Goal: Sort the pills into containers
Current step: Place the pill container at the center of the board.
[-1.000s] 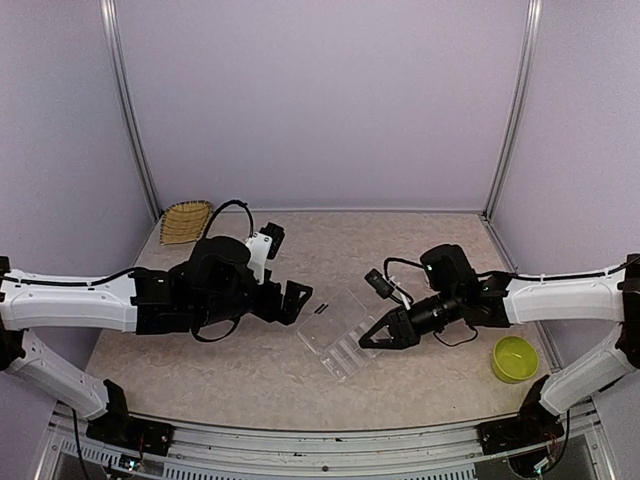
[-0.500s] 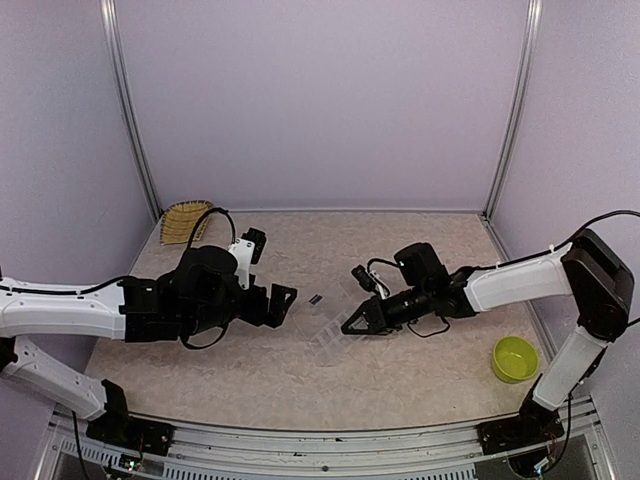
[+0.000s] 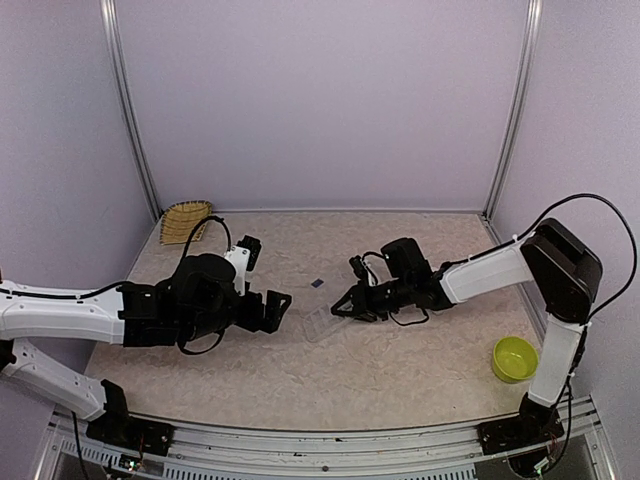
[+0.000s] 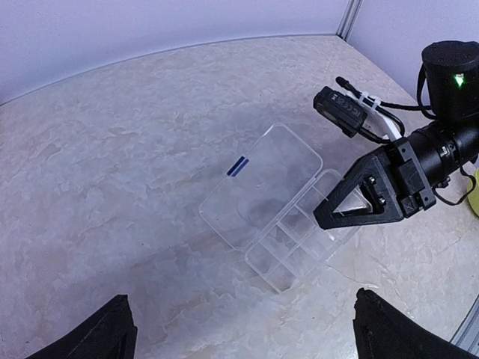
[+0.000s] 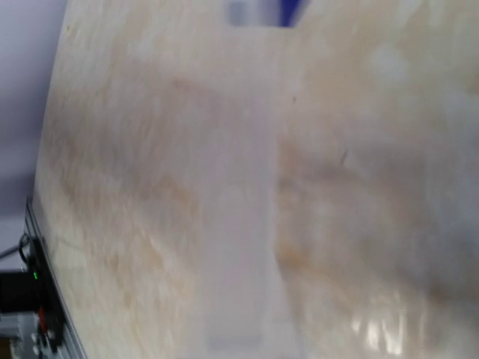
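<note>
Marbled worktop [image 4: 105, 149] carries your open organizer box [image 4: 262, 183] ahead of your wide-spread left pincer [image 4: 247, 333]; right pincer [image 4: 329, 213] overlaps its cells [image 4: 288, 247], width you cannot tell.

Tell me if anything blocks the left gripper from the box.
Nothing visible does. Only bare table lies between the left gripper and the box. The right gripper is at the box's far edge, out of that path.
</note>
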`<action>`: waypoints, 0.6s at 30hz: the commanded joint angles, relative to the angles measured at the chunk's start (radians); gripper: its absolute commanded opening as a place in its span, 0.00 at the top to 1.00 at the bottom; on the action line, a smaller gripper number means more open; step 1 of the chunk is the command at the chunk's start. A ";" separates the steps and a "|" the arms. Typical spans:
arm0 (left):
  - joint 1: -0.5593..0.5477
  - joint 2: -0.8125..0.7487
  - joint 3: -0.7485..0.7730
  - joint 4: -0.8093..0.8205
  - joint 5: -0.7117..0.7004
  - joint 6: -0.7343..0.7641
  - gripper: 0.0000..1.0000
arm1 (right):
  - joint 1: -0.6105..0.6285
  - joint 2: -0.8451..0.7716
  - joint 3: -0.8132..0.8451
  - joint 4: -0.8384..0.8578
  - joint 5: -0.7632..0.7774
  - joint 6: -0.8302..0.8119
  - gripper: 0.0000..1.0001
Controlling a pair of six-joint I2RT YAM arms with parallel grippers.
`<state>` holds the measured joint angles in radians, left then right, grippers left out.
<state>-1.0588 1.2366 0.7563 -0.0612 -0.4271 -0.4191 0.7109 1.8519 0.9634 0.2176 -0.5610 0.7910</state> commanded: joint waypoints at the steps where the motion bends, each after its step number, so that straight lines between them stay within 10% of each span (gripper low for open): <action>1: 0.006 -0.024 -0.010 -0.014 -0.012 -0.011 0.01 | -0.008 0.053 0.036 0.069 0.061 0.084 0.82; 18: 0.012 -0.036 -0.024 -0.008 -0.009 -0.009 0.01 | -0.006 0.051 -0.036 0.129 0.013 0.125 0.66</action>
<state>-1.0542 1.2030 0.7406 -0.0757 -0.4282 -0.4221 0.7101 1.9224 0.9749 0.3058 -0.5182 0.8967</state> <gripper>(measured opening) 0.988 0.311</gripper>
